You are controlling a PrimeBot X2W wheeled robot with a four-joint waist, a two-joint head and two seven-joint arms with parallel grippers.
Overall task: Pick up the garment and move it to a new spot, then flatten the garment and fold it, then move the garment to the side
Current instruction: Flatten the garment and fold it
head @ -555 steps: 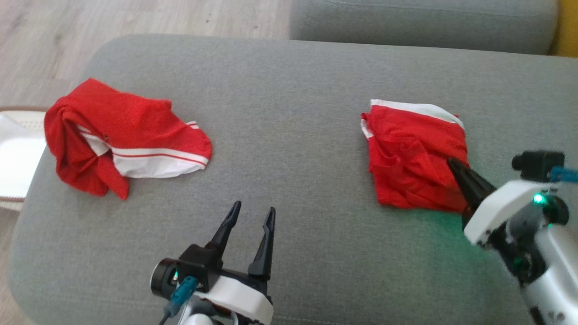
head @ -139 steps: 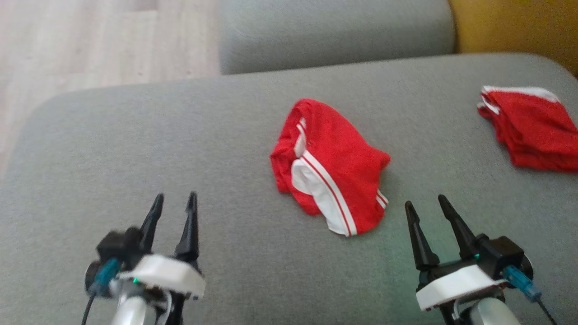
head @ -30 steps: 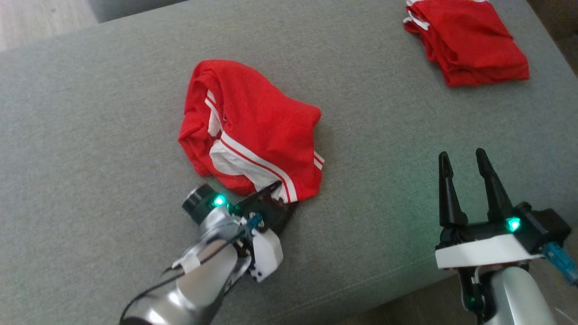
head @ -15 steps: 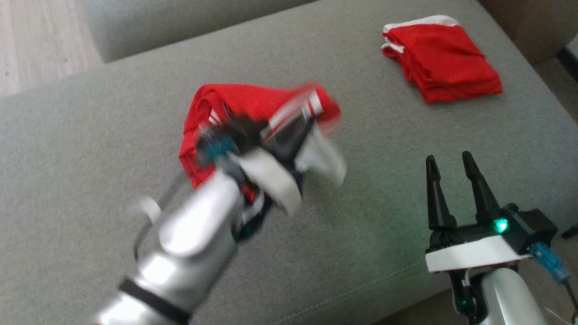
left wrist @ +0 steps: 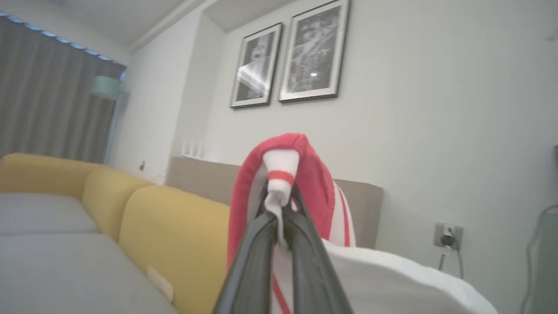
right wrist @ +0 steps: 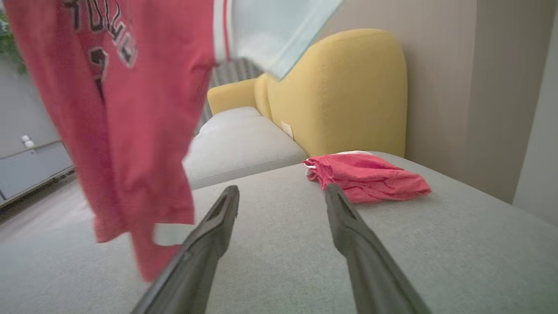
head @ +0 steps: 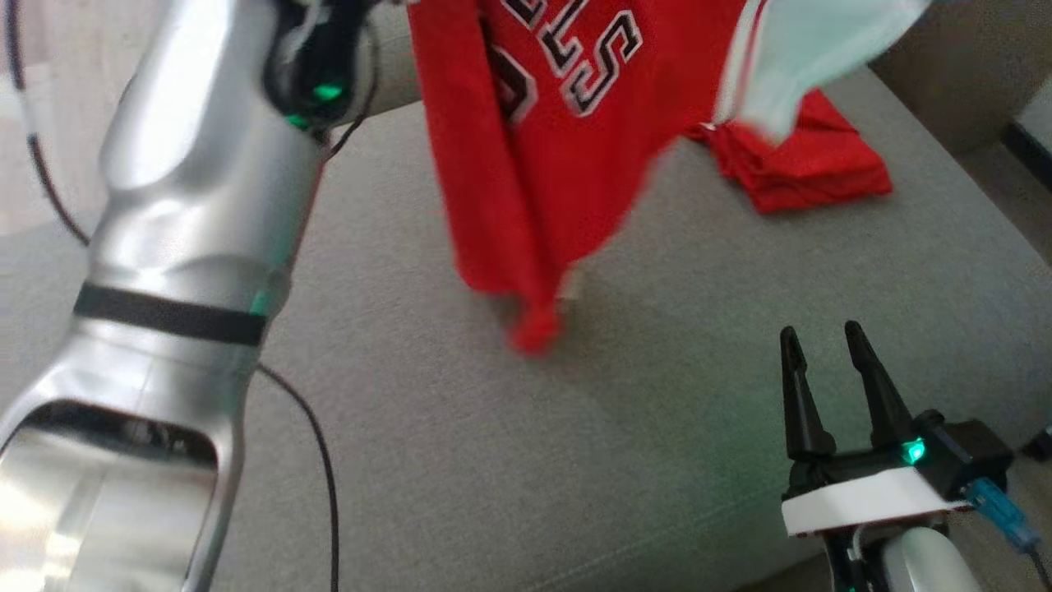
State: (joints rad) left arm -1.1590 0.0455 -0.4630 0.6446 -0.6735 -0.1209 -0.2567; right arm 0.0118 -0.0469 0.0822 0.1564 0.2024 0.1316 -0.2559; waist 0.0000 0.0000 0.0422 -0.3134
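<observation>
The garment (head: 551, 140), a red jersey with white side panels and black-and-white lettering, hangs in the air over the grey sofa seat (head: 493, 460); its lowest tip barely reaches the seat. My left arm is raised high at the left of the head view. In the left wrist view my left gripper (left wrist: 279, 209) is shut on a red-and-white trimmed edge of the garment (left wrist: 287, 174). My right gripper (head: 818, 337) stands open and empty at the lower right, low over the seat, with the hanging garment (right wrist: 126, 122) to its left.
A second red garment (head: 809, 160) lies folded on the seat at the back right, also seen in the right wrist view (right wrist: 366, 176). A yellow sofa back (right wrist: 348, 96) rises behind it. The seat's front edge runs close under my right gripper.
My left gripper shut on the garment's hem and swung up high, lifting the garment off the seat so it unfurled and hangs. My right gripper opened and moved aside. The camera shifted.
</observation>
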